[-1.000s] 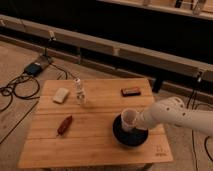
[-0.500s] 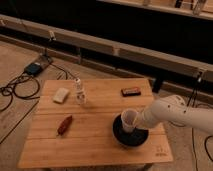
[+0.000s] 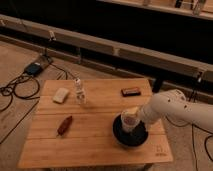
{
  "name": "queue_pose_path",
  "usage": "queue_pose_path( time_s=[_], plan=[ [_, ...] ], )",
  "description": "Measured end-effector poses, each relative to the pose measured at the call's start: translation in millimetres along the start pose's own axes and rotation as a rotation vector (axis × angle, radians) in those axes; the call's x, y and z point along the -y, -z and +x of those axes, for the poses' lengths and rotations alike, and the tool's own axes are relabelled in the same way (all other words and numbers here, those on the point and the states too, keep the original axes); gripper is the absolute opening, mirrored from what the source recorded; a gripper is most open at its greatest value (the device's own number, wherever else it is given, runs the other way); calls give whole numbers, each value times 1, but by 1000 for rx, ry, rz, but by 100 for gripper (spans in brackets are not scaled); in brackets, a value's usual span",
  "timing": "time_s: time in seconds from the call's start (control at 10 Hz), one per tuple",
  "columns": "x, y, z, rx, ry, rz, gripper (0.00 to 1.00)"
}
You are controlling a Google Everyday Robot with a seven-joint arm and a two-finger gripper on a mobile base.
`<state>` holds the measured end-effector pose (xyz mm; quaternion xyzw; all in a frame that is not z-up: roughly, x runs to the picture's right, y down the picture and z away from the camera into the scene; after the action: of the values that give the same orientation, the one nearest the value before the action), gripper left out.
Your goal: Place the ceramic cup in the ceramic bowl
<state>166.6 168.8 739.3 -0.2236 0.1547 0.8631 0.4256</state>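
Note:
The ceramic cup (image 3: 129,120) is a small pale cylinder standing upright over the middle of the black ceramic bowl (image 3: 130,135), which sits on the right front part of the wooden table (image 3: 95,135). The cup rests in the bowl. My gripper (image 3: 136,119) reaches in from the right on the white arm (image 3: 175,107) and is at the cup's right side.
A slim clear bottle with a white cap (image 3: 79,91) stands at the table's middle left. A pale block (image 3: 61,95) lies left of it, a dark red object (image 3: 64,125) lies front left, and a flat dark rectangle (image 3: 131,91) lies at the back right. Cables (image 3: 15,90) lie on the floor at left.
My gripper has opened wider and moved slightly up, and the cup has stayed at the bowl's middle. The other objects have not moved.

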Motion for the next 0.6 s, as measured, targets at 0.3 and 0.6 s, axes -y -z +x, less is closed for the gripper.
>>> queue_pose_path(
  time_s=[0.3, 0.6],
  plan=[
    [-17, 34, -7, 31, 45, 28, 78],
    [-56, 68, -12, 59, 145, 68, 78]
  ],
)
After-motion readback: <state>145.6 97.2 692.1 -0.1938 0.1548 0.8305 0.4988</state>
